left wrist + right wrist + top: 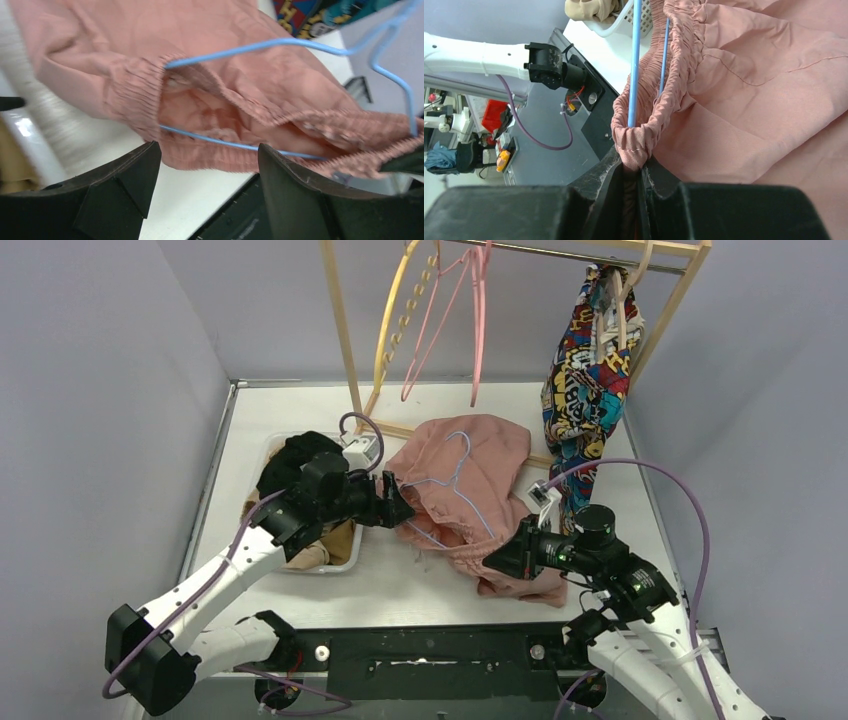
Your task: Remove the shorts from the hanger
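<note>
Dusty pink shorts (480, 455) lie spread on the table with a light blue wire hanger (452, 480) still threaded through their gathered waist. My left gripper (404, 508) sits at the waistband's left end, open; in the left wrist view its fingers (137, 167) stand wide apart just short of the shorts (225, 75) and the hanger (260, 45), with nothing between them. My right gripper (492, 560) is shut on the waistband's near end. The right wrist view shows a fold of the shorts (764, 100) pinched in the right gripper (633, 162), the hanger (634, 60) rising just beyond.
A white basket (330, 568) at the left holds black shorts (295, 455) and tan shorts (335, 540). At the back stands a wooden rack (345, 330) with a pink hanger (450, 310), a yellow hanger (385, 330) and a comic-print garment (590, 370).
</note>
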`<state>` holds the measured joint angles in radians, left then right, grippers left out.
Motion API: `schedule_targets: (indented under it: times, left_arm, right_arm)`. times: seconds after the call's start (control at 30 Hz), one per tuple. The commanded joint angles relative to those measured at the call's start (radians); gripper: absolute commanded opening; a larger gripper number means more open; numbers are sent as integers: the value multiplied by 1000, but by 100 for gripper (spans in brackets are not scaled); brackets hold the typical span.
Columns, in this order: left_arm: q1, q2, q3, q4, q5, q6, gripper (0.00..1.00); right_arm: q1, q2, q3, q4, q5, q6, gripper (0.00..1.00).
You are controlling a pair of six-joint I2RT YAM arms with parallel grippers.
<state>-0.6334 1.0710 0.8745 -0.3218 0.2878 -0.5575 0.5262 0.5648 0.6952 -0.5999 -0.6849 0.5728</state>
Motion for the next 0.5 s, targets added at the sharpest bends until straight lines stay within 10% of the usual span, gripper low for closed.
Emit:
schedule_targets:
  times: [0.0,0.3,0.47]
  left_arm:
    - [-13,30,86,-60,-235,62,68]
    - [-18,152,166,-113,-358,120,55]
    - [-17,227,232,-155,-383,167,18]
  right_arm:
    - [10,-15,0,109,-98,-23,0]
    - [10,-41,23,70,-104,-50,0]
    - [10,-58,60,16,-110,-63,0]
